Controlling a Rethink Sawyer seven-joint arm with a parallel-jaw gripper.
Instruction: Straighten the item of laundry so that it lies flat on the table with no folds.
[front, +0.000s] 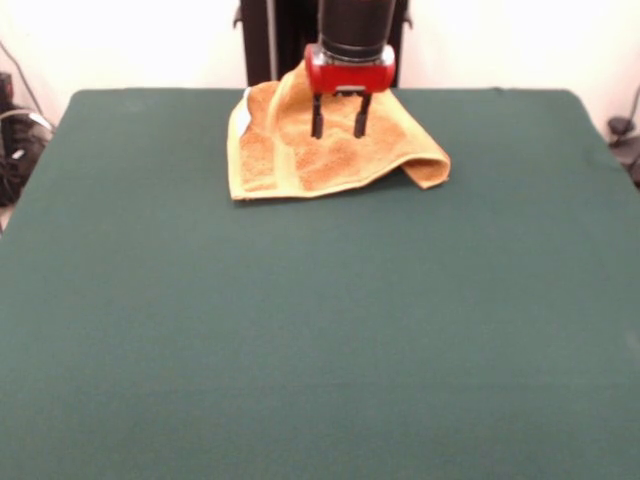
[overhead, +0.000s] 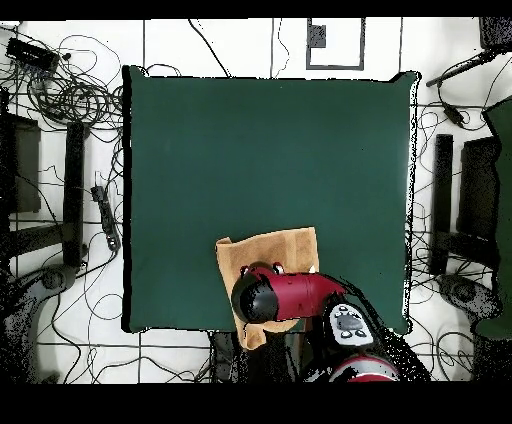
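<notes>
**A:** Your gripper hangs over the towel with its two dark fingers spread apart and nothing between them; from the front they seem to stop just above the cloth, though you cannot tell whether the tips touch it.

**B:** And where does the towel lie?

**A:** At the table's far edge in the front view, right under the arm; in the overhead view it sits at the bottom edge of the green top, and part of it appears to hang past that edge, though the arm hides much of it; the small white tag shows on its left edge from the front.

**B:** So which step are you on?

**A:** I judge you are still at the start; the towel is rumpled, with one corner curled under at the front view's right and a raised fold beneath the gripper; nothing is flat yet.

**B:** What does the next move call for?

**A:** Probably lowering onto a single layer, pinching it, then drawing it toward the open middle of the table; catch two layers and the fold travels with you.
</notes>
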